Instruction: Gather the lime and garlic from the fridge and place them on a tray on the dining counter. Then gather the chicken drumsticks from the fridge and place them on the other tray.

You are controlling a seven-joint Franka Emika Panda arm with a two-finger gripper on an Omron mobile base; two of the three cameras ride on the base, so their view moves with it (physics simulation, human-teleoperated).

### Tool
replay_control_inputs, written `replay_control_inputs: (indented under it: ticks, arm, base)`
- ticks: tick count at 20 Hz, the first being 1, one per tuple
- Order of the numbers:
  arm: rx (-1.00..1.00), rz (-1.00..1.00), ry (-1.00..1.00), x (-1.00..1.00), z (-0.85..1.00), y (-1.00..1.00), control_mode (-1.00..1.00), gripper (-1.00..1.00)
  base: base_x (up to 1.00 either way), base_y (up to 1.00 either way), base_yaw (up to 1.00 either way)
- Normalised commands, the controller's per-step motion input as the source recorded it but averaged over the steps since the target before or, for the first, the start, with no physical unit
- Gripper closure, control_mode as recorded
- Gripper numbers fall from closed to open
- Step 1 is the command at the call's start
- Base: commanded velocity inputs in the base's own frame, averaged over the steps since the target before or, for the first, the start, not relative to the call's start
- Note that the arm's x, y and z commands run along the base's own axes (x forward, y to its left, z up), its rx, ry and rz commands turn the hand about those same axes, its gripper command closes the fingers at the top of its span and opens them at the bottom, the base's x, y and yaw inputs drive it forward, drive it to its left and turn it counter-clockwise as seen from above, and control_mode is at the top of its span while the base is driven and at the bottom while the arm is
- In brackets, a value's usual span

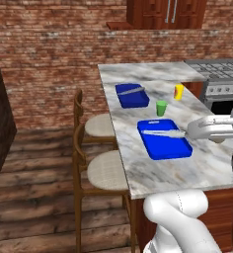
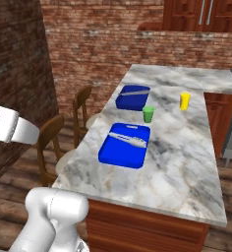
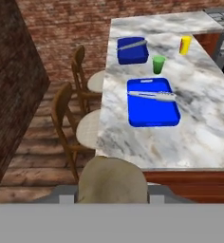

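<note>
two blue trays lie on the marble table, which runs from the centre toward the right of both base views. the near tray sits mid-frame in the left base view with a pale streak across it; the far tray lies above and to its left. a light green cup stands between the two trays, and a yellow cup stands to the right of the far tray. wooden stools line the table's left side, before a red brick wall. in the hand view, a rounded tan object, probably garlic, sits at the bottom centre, at the pincer; how far the pincer is open cannot be told.
</note>
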Motion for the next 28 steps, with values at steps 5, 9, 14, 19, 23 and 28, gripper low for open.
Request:
replay_control_inputs:
  ticks: [5, 9, 14, 19, 23, 28]
  arm:
    - [0.0, 0.0, 0.0, 0.0, 0.0, 0.0, 1.0, 1.0]
    - [0.0, 0.0, 0.0, 0.0, 0.0, 0.0, 1.0, 1.0]
    - [0.0, 0.0, 0.0, 0.0, 0.0, 0.0, 1.0, 1.0]
    - [0.0, 0.0, 0.0, 0.0, 0.0, 0.0, 1.0, 1.0]
    - [0.0, 0.0, 0.0, 0.0, 0.0, 0.0, 1.0, 1.0]
    - [0.0, -0.01, 0.17, 0.6, -0.24, 0.02, -1.0, 1.0]
  base:
    - [0.07, -0.94, 0.01]
    - [-0.03, -0.68, -0.03]
    - [0.53, -0.01, 0.0]
    - [1.0, 0.01, -0.01]
    - [0.97, 0.0, -0.21]
    - [0.38, 0.02, -0.09]
